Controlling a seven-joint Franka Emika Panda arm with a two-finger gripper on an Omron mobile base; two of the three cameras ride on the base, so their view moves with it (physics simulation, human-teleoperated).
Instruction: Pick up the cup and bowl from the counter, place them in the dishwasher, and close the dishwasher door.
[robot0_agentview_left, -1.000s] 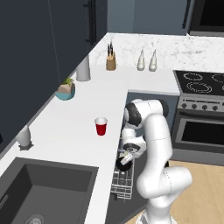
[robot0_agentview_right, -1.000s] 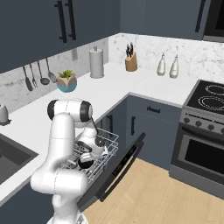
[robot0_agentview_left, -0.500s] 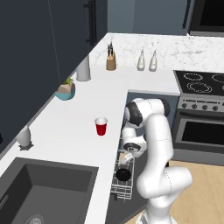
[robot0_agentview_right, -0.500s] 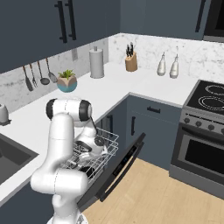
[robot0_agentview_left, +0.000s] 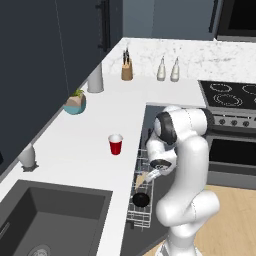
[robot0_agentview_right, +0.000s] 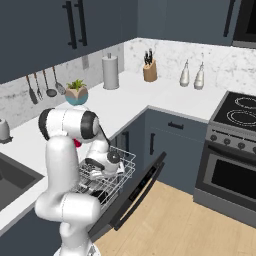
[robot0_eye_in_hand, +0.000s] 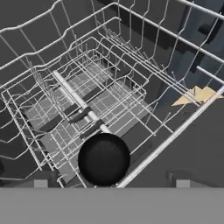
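bowl (robot0_eye_in_hand: 103, 159): in the wire rack (robot0_eye_in_hand: 65, 100), sitting upright, mouth up, near the rack's front edge. Round, so no real long axis.
gripper (robot0_agentview_left: 151, 172): jaws wide, nothing held; hangs just above the rack, over the bowl.
cup (robot0_agentview_left: 115, 144): upright on counter (robot0_agentview_left: 75, 145), mouth up, long axis vertical, narrow end down. Near the counter edge by the dishwasher (robot0_agentview_right: 127, 187) gap, well apart from gripper.
door (robot0_agentview_right: 134, 192): dropped open, slanting out toward the floor; rack pulled out over it.
step: looks like bowl drop-off is done, cup fetch is next (my read).
how to do it well: lift straight up out of the rack first so fingers don't snag wires or knock the bowl. Swing over to cup w/ jaws wide, come down from above or side, close around mid-body, not the rim; cup tapers so a low grip may slip.
placing cup: put it in a free rack spot beside the bowl, not on top of it.
risk: cup is light, may tip if nudged before jaws close.
left to do: cup in rack, rack in, door shut.
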